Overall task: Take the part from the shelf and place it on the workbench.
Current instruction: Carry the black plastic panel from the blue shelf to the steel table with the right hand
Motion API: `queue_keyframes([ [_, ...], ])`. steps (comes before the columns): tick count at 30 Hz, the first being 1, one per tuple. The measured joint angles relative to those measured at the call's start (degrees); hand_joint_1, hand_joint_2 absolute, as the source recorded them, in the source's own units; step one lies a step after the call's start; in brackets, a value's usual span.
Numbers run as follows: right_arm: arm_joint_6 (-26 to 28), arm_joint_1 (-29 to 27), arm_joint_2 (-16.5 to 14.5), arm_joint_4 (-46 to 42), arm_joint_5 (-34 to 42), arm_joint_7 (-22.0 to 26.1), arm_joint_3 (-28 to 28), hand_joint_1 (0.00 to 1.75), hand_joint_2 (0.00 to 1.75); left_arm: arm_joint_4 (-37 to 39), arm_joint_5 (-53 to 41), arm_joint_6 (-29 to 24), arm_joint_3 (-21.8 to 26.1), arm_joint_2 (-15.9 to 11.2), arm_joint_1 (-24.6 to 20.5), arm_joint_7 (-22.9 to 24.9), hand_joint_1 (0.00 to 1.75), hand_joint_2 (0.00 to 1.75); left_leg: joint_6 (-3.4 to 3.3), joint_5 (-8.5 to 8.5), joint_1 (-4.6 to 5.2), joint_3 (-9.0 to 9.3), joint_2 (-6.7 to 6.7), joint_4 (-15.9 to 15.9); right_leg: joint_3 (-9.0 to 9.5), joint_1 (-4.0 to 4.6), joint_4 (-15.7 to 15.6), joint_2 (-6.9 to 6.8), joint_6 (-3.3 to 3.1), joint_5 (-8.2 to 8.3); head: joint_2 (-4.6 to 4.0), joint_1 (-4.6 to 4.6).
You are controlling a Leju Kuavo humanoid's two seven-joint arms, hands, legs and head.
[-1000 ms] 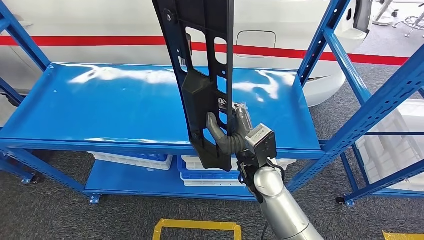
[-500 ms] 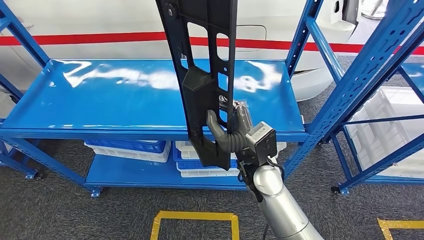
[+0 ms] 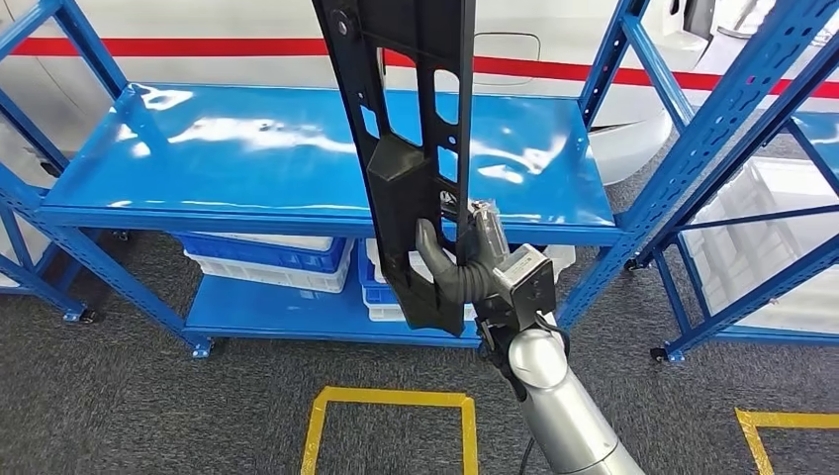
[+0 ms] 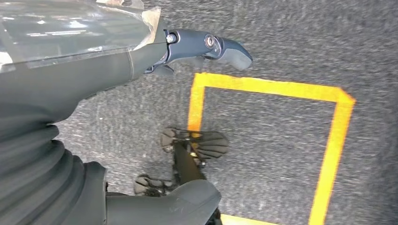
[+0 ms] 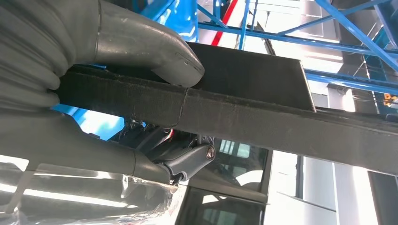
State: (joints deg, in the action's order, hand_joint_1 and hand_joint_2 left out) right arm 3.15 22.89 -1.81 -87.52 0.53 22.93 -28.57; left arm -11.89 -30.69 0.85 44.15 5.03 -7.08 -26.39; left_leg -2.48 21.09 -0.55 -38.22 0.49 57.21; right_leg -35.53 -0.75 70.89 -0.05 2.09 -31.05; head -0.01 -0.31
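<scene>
One long black part (image 3: 411, 148) is being gripped near its lower end by the right hand (image 3: 460, 267), thumb and fingers wrapped tight around it, and is being held upright in front of the blue shelf (image 3: 297, 148), probably for clearance. Slotted cut-outs are being shown along its flat plastic length. The left hand (image 4: 206, 47) is being hung over the floor, nothing held, its fingers open.

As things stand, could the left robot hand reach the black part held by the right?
Probably not without lifting first: the left robot hand hangs over the carpet, while the right robot hand holds the black part upright before the blue shelf.
</scene>
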Motion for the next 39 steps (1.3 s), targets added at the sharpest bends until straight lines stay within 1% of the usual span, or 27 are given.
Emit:
queue_keyframes([
  [1,0.0,0.1,0.0,0.0,0.1,0.0,0.0,1.75,1.75,0.0,0.1,0.0,0.0,0.0,0.0,-0.1,0.00,1.75,0.27,-0.68,0.05,-0.78,0.00,0.1,3.30,0.04,-3.9,-0.01,0.13,0.48,0.01,0.01],
  [3,0.1,0.4,-0.2,0.0,0.3,0.1,-0.2,1.75,1.75,0.0,0.1,0.0,0.0,0.0,0.0,-0.3,0.00,1.75,0.93,-1.97,0.21,-1.79,0.04,0.2,8.75,0.44,-11.9,0.05,-0.35,-0.61,0.01,-0.06],
  [4,0.1,0.5,-0.4,0.0,0.4,0.2,-0.2,1.75,1.75,0.0,0.2,0.0,0.0,0.0,0.1,-0.4,0.00,1.75,1.33,-2.59,0.20,-1.97,0.08,0.1,9.97,0.71,-14.2,0.09,-0.75,-1.30,0.01,-0.12],
  [5,0.1,0.6,-0.4,0.0,0.5,0.3,-0.2,1.75,1.75,0.0,0.2,0.0,0.0,0.0,0.1,-0.4,0.00,1.75,1.78,-3.25,0.15,-2.03,0.12,-0.2,10.07,0.92,-15.3,0.13,-1.17,-1.45,0.01,-0.18],
  [6,0.2,0.7,-0.5,0.1,0.6,0.3,-0.3,1.75,1.75,0.0,0.2,0.1,0.0,-0.1,0.2,-0.5,0.00,1.75,2.22,-3.59,-0.05,-2.12,0.07,-0.5,9.57,0.60,-15.3,0.12,-1.65,-0.93,0.01,-0.19],
  [7,0.2,0.7,-0.6,0.1,0.7,0.4,-0.3,1.75,1.75,0.0,0.2,0.1,0.0,-0.1,0.3,-0.5,0.00,1.75,2.63,-2.83,-0.22,-2.39,-0.03,-0.2,9.15,0.32,-15.4,0.06,-2.20,-0.27,0.01,-0.16],
  [8,0.2,0.7,-0.6,0.1,0.7,0.4,-0.3,1.75,1.75,0.0,0.2,0.2,0.0,-0.2,0.4,-0.6,0.00,1.75,2.98,-0.76,-0.37,-2.88,-0.17,1.1,8.77,-0.02,-15.5,-0.01,-2.84,0.53,0.00,-0.25],
  [11,0.3,0.7,-0.9,0.1,0.8,0.5,-0.3,1.75,1.75,0.0,0.1,0.4,0.0,-0.2,0.5,-0.7,0.00,1.75,3.85,8.78,-0.73,-5.11,-0.43,11.5,6.94,-0.13,-15.4,-0.19,-3.75,2.83,-0.01,-0.57],
  [12,0.4,0.6,-1.0,0.2,0.8,0.5,-0.3,1.75,1.75,0.0,0.1,0.4,0.0,-0.2,0.5,-0.7,0.00,1.75,4.12,10.01,-0.83,-5.50,-0.44,15.2,6.13,-0.05,-15.3,-0.21,-3.66,3.48,0.00,-0.57],
  [13,0.6,0.4,-1.0,0.2,0.8,0.5,-0.3,1.75,1.75,0.0,0.1,0.6,0.0,-0.2,0.5,-0.7,0.00,1.75,4.32,9.79,-0.95,-5.26,-0.43,17.5,5.32,-0.01,-15.2,-0.22,-3.54,4.06,0.01,-0.58],
  [14,0.8,0.3,-1.0,0.2,0.8,0.6,-0.3,1.75,1.75,0.0,0.1,0.7,0.0,-0.2,0.5,-0.7,0.00,1.75,4.43,8.60,-1.08,-4.10,-0.43,17.9,4.54,0.00,-15.1,-0.22,-3.38,4.58,0.01,-0.58],
  [16,1.2,0.2,-1.0,0.2,0.7,0.7,-0.3,1.75,1.75,0.0,0.1,0.9,0.0,-0.2,0.4,-0.7,0.00,1.75,4.24,6.52,-1.27,1.43,-0.53,12.4,3.28,0.00,-14.6,-0.20,-2.95,5.35,0.00,-0.61],
  [18,1.4,0.3,-1.0,0.2,0.7,0.7,-0.3,1.75,1.75,0.0,0.1,0.9,0.0,-0.2,0.2,-0.7,0.00,1.75,3.62,6.91,-1.10,7.68,-0.73,4.3,2.54,0.27,-14.1,-0.23,-2.34,5.95,-0.01,-0.56],
  [20,1.4,0.3,-1.1,0.2,1.1,0.8,-0.2,1.75,1.75,0.0,0.1,1.0,0.0,-0.2,0.1,-0.7,0.00,1.75,2.96,7.69,-0.70,9.89,-0.77,0.7,1.95,0.41,-13.9,-0.30,-1.48,6.75,0.00,-0.54],
  [22,1.3,0.3,-1.0,0.2,1.7,0.8,-0.2,1.75,1.75,0.0,0.1,1.0,0.0,-0.2,0.0,-0.7,0.00,1.75,2.00,7.14,-0.67,9.28,-0.50,-0.3,0.87,0.36,-13.4,-0.30,-0.83,6.81,0.00,-0.51],
  [23,1.3,0.3,-1.0,0.3,1.8,0.8,-0.1,1.75,1.75,0.0,0.1,1.0,0.0,-0.2,0.0,-0.7,0.00,1.75,1.37,6.57,-0.68,8.71,-0.32,-0.7,-0.02,0.38,-12.4,-0.27,-0.87,5.72,0.00,-0.45],
  [25,1.2,0.2,-0.9,0.4,2.0,0.8,0.0,1.75,1.75,0.0,0.1,1.0,0.0,-0.2,0.0,-0.7,0.00,1.75,0.33,5.17,-0.56,7.10,-0.03,-1.0,-2.29,0.26,-7.0,-0.20,-1.51,1.16,0.01,-0.28],
  [27,1.1,0.0,-0.7,0.6,2.0,0.9,0.1,1.75,1.75,0.0,0.1,1.0,0.0,-0.2,0.0,-0.7,0.00,1.75,0.01,3.73,-0.41,5.26,0.07,-0.9,-3.98,0.06,0.2,-0.17,-1.59,-2.53,0.00,-0.18],
  [28,1.0,-0.1,-0.7,0.6,1.7,1.1,0.1,1.75,1.75,0.0,0.0,1.0,0.0,-0.2,0.0,-0.7,0.00,1.75,0.09,3.01,-0.40,4.32,0.11,-0.9,-4.00,-0.06,2.4,-0.17,-1.11,-2.69,0.00,-0.15],
  [29,1.0,-0.2,-0.6,0.7,1.2,1.5,0.0,1.75,1.75,0.0,0.0,1.0,0.0,-0.2,0.0,-0.7,0.00,1.75,0.24,2.28,-0.43,3.35,0.15,-0.8,-3.14,-0.17,2.8,-0.17,-0.38,-1.72,0.00,-0.14],
  [30,1.0,-0.3,-0.4,0.6,0.5,2.0,0.0,1.75,1.75,0.0,0.0,1.0,0.0,-0.2,0.0,-0.7,0.00,1.75,0.48,1.57,-0.49,2.36,0.18,-0.7,-1.34,-0.31,1.3,-0.18,0.37,-0.27,0.00,-0.14],
  [32,1.0,-0.3,-0.3,0.4,-0.7,3.0,-0.1,1.75,1.75,0.0,-0.1,1.0,0.0,-0.1,0.0,-0.7,0.00,1.75,1.15,0.39,-0.46,0.55,0.22,0.0,4.53,-0.51,-6.1,-0.17,1.12,1.06,0.01,-0.08],
  [34,1.2,-0.4,-0.3,0.0,-1.5,3.6,-0.1,1.75,1.75,-0.1,-0.2,1.0,0.0,-0.2,0.0,-0.7,0.00,1.75,1.83,-0.61,-0.29,-0.48,0.22,0.6,8.46,-0.23,-12.5,0.00,0.43,-0.17,0.01,-0.10],
  [35,1.4,-0.6,-0.4,-0.3,-1.9,3.9,0.0,1.75,1.75,-0.1,-0.3,1.0,0.0,-0.2,0.0,-0.7,0.00,1.75,2.10,-1.13,-0.26,-0.72,0.22,0.7,8.99,0.02,-13.8,0.08,-0.10,-0.68,0.01,-0.14],
  [37,1.8,-0.9,-0.4,-0.6,-2.3,4.3,0.1,1.75,1.75,-0.1,-0.5,1.0,0.0,-0.2,0.0,-0.6,0.00,1.75,2.62,-1.70,-0.56,-1.02,0.16,0.6,8.00,-0.20,-13.7,0.04,-1.29,-0.06,0.00,-0.22],
  [38,1.9,-1.0,-0.5,-0.7,-2.4,4.3,0.1,1.75,1.75,-0.1,-0.5,1.0,0.0,-0.2,0.0,-0.6,0.00,1.75,2.88,-0.51,-0.75,-1.44,0.10,1.3,7.49,-0.35,-13.6,-0.03,-1.94,0.54,0.00,-0.28],
  [39,1.9,-1.0,-0.5,-0.8,-2.5,4.4,0.1,1.75,1.75,-0.1,-0.6,1.0,0.0,-0.2,0.1,-0.6,0.00,1.75,3.12,1.87,-0.90,-2.04,0.02,2.9,6.90,-0.49,-13.7,-0.10,-2.59,1.26,0.00,-0.34],
])
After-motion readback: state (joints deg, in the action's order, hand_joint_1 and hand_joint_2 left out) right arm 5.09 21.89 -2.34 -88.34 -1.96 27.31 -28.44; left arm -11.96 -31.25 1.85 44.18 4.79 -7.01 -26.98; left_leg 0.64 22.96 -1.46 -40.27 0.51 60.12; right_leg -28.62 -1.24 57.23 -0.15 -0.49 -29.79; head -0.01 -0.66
